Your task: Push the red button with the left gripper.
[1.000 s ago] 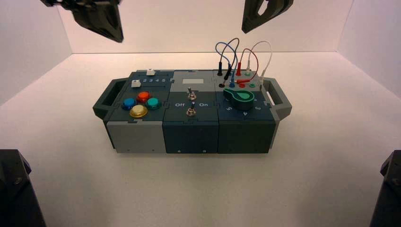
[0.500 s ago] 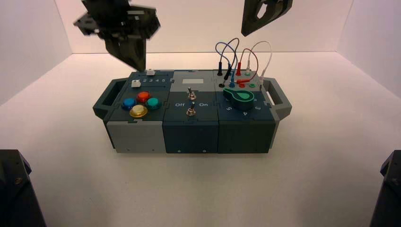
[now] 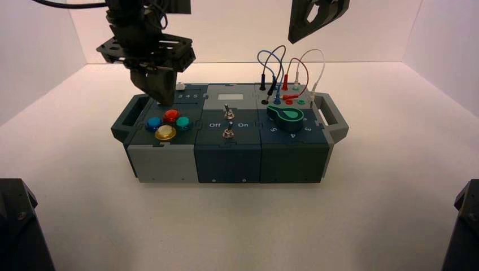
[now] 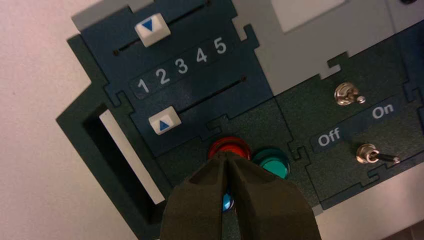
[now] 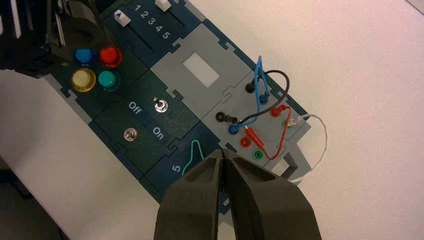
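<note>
Left gripper [image 3: 168, 104] over the left part of the box, black tapered fingers closed together, nothing between them. Glossy red domed push button [image 3: 171, 116] is the far one of the four-button cluster, just on the near side of the tips. Approach looks mostly done; no press visible. Left: final alignment, push, release. Right gripper [image 3: 292, 39] idle high above the box's right part, right of centre.
</note>
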`<action>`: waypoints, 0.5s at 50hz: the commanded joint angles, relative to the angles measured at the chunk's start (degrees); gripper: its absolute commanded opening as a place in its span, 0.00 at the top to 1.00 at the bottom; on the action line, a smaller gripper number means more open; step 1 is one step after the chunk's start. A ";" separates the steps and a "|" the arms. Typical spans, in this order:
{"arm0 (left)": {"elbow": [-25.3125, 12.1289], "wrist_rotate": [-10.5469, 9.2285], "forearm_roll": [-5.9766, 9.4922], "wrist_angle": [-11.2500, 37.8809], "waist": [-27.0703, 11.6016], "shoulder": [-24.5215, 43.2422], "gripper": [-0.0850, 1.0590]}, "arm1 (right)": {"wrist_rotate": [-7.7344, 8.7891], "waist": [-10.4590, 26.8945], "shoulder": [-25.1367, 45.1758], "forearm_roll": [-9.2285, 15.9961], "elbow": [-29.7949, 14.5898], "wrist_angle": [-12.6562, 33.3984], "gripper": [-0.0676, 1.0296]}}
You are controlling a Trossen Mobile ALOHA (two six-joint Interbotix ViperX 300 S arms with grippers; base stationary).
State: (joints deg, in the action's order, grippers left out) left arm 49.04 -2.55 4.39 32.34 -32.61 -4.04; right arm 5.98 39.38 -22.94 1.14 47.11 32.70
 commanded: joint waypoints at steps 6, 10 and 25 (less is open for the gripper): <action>-1.41 0.09 0.09 0.26 -0.18 1.23 0.95 | 0.35 0.44 -0.26 0.18 -1.58 -0.18 0.96; -1.41 0.09 0.09 0.44 -0.18 1.49 0.95 | 0.35 0.44 -0.35 0.09 -1.58 -0.18 0.96; -1.49 0.09 0.09 0.53 -0.18 1.05 0.95 | 0.35 0.44 -0.35 0.09 -1.58 -0.09 0.96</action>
State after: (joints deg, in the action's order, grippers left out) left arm 48.52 -2.46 4.39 32.87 -32.52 -2.02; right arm 5.98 39.38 -22.85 1.14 47.11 32.78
